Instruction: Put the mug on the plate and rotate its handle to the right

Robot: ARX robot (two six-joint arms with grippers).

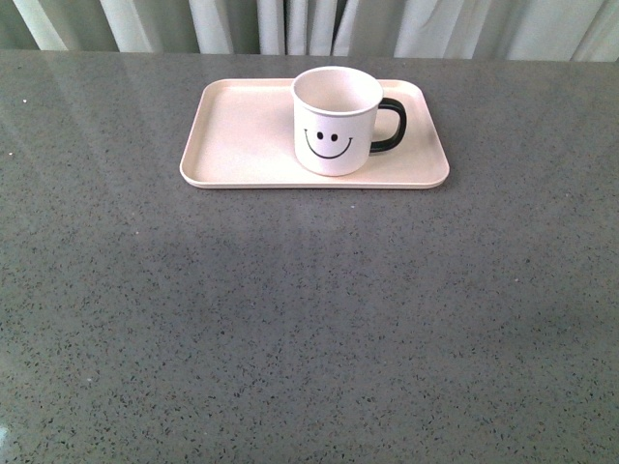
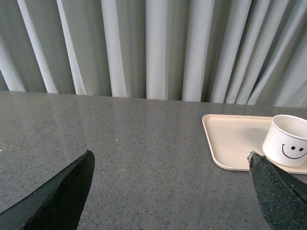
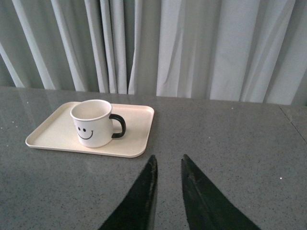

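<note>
You had the plate (image 1: 242, 135) lying flat on the grey table (image 1: 309, 319), the mug (image 1: 337, 121) upright on its right half, handle (image 1: 392, 126) already pointing right. Rigid, glossy ceramic: likely slippery and chippable, best gripped at the rim. Left gripper (image 2: 170, 191) stood wide apart, right gripper (image 3: 169, 167) narrowly parted, both empty.

Nothing to read anywhere in these views: no words, brand names, labels or numbers. The one printed mark is a black smiley face, two dot eyes over a curved mouth, on the side of the mug (image 1: 337, 121). It shows in all three views, and it carries no lettering.
</note>
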